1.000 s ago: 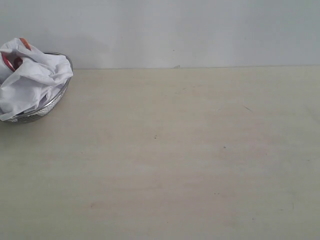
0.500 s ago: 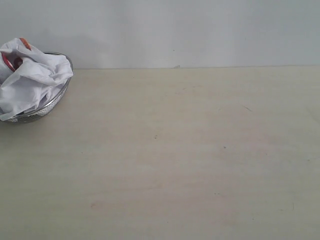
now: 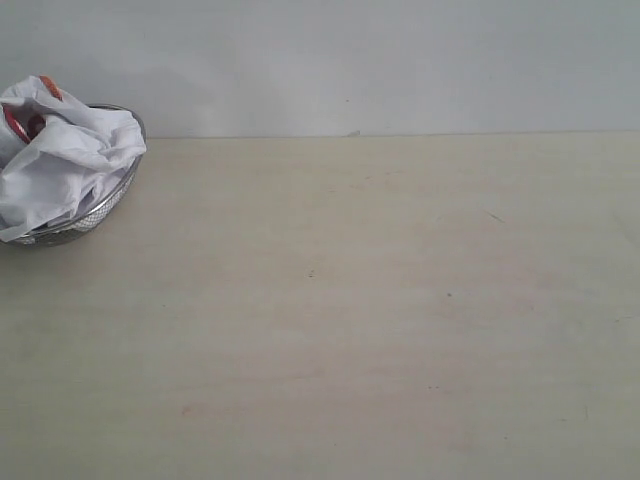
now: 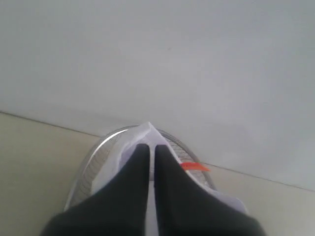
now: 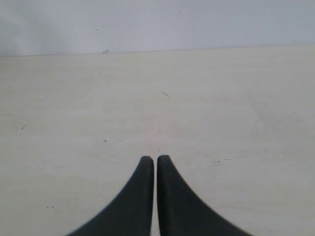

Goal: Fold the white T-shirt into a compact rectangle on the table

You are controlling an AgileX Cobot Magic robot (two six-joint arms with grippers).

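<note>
The white T-shirt [image 3: 60, 160] lies crumpled in a wire-mesh basket [image 3: 95, 215] at the far left of the table [image 3: 350, 300], with bits of red showing. Neither arm appears in the exterior view. In the left wrist view my left gripper [image 4: 151, 146] is shut, its black fingers together with nothing between them, pointing at the white T-shirt [image 4: 147, 132] and its orange tag [image 4: 195, 167] in the basket [image 4: 93, 160]. In the right wrist view my right gripper [image 5: 155, 158] is shut and empty over the bare table [image 5: 197, 98].
A pale wall [image 3: 380, 60] rises behind the table's back edge. The basket stands near the back left corner. A few small dark specks [image 3: 449, 294] mark the tabletop.
</note>
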